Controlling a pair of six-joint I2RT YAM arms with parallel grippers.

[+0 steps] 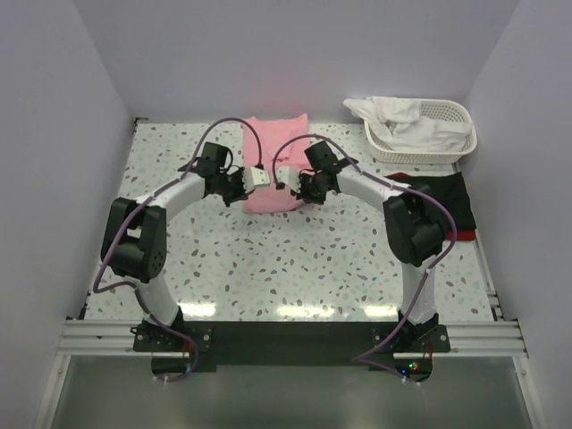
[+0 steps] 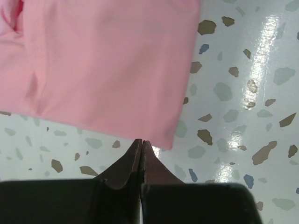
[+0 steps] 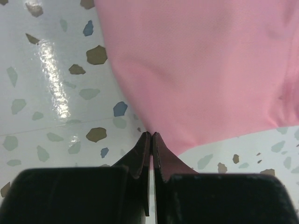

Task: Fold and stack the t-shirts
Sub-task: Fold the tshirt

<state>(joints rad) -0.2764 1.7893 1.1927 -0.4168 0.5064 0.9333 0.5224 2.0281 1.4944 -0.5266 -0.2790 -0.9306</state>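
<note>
A light pink t-shirt [image 1: 275, 143] lies folded flat at the back middle of the table. It fills the top of the left wrist view [image 2: 103, 60] and of the right wrist view [image 3: 205, 65]. My left gripper [image 1: 254, 181] is shut, with its tips [image 2: 141, 141] right at the shirt's near hem, close to its near left corner. My right gripper [image 1: 286, 185] is shut with its tips [image 3: 152, 134] on the near right corner, and the cloth draws in to a point there. A white t-shirt [image 1: 402, 121] lies in the basket. A black t-shirt [image 1: 444, 201] with a red one [image 1: 466, 236] under it lies on the right.
The white lattice basket [image 1: 451, 150] stands at the back right corner. The black and red pile lies beside my right arm's elbow. The speckled table [image 1: 268, 268] is walled in at the left, back and right.
</note>
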